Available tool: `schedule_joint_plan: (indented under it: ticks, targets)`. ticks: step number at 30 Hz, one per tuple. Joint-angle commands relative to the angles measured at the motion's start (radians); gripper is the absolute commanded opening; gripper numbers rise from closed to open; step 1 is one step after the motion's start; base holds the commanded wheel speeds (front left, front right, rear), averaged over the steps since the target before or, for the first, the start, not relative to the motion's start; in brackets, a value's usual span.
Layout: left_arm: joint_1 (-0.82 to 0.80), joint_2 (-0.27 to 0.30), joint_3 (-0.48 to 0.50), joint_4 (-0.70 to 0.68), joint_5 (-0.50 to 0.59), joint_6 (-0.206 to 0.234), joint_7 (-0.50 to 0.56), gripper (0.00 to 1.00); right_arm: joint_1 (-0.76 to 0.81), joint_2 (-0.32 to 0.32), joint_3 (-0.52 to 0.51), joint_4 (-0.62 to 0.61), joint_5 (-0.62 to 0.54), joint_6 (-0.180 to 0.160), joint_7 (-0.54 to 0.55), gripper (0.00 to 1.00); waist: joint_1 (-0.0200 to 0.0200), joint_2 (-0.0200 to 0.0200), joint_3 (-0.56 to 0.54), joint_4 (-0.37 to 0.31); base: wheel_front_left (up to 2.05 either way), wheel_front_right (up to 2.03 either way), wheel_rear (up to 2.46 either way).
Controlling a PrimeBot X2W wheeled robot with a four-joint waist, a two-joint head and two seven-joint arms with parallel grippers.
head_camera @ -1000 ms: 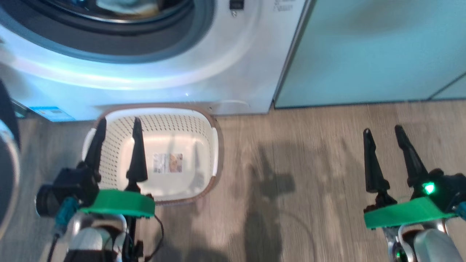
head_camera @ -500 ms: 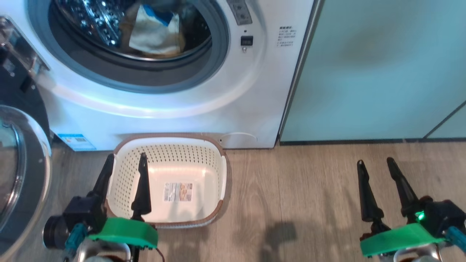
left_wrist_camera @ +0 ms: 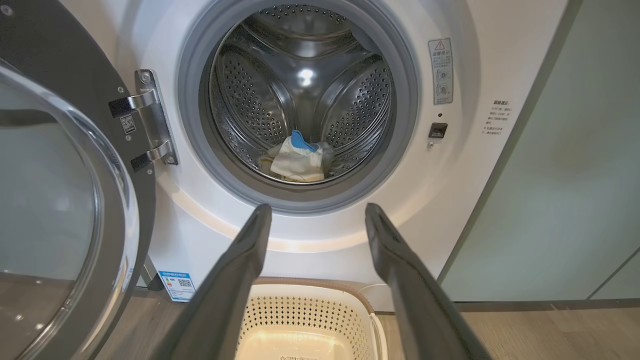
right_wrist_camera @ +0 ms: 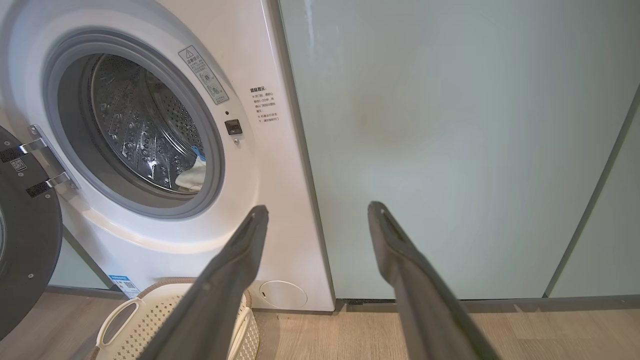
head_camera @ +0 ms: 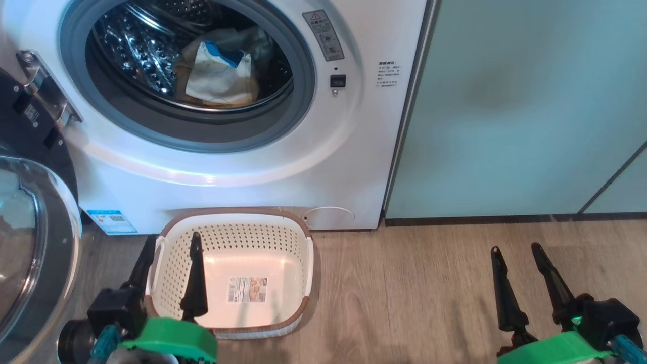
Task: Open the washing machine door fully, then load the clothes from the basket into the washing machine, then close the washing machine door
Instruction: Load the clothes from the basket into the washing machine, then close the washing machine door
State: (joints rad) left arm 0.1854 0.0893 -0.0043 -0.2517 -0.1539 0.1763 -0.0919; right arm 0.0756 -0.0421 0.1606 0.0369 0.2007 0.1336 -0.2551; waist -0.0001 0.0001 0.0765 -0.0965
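Observation:
The washing machine [head_camera: 349,151] stands with its round black door [head_camera: 30,242] swung wide to the left on its steel hinge. Pale yellow and blue clothes [head_camera: 220,73] lie inside the steel drum, also in the left wrist view [left_wrist_camera: 295,160] and the right wrist view [right_wrist_camera: 192,175]. On the floor before the machine sits the cream basket [head_camera: 303,253], only its label inside. Above the basket's left side hangs my left gripper [head_camera: 172,245], open and holding nothing. Over bare floor at the right, my right gripper [head_camera: 513,247] is open too.
Pale green cabinet doors [head_camera: 515,101] stand right of the machine. Wood floor [head_camera: 404,293] stretches between basket and right gripper. The open door's glass bowl [left_wrist_camera: 45,200] juts out at the left, close to my left arm.
The head camera has tilted up, so the drum mouth and clothes come fully into view and the basket sits lower. Both grippers stay open and have shifted a little.

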Motion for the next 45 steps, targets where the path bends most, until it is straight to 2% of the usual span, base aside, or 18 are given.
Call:
schedule_joint_plan:
  ticks: [1,31,45]
  targets:
    - [-0.025,0.01,0.028,-0.047,0.008,0.007,0.002,1.0,-0.022,-0.008,0.022,-0.037,-0.013,-0.003,-0.007,1.0,0.0001,-0.0001,-0.007,0.001,0.0,0.0,0.0]
    - [-0.02,0.028,0.015,-0.03,0.009,0.024,0.012,1.0,-0.026,-0.008,0.031,-0.035,-0.012,-0.003,-0.007,1.0,0.0001,-0.0001,-0.021,-0.002,-0.02,0.02,0.0]
    - [-0.023,0.034,0.009,-0.016,0.013,0.036,0.009,1.0,-0.027,-0.008,0.034,-0.034,-0.015,-0.003,-0.007,1.0,0.0001,-0.0001,-0.029,0.005,-1.33,1.33,0.0]
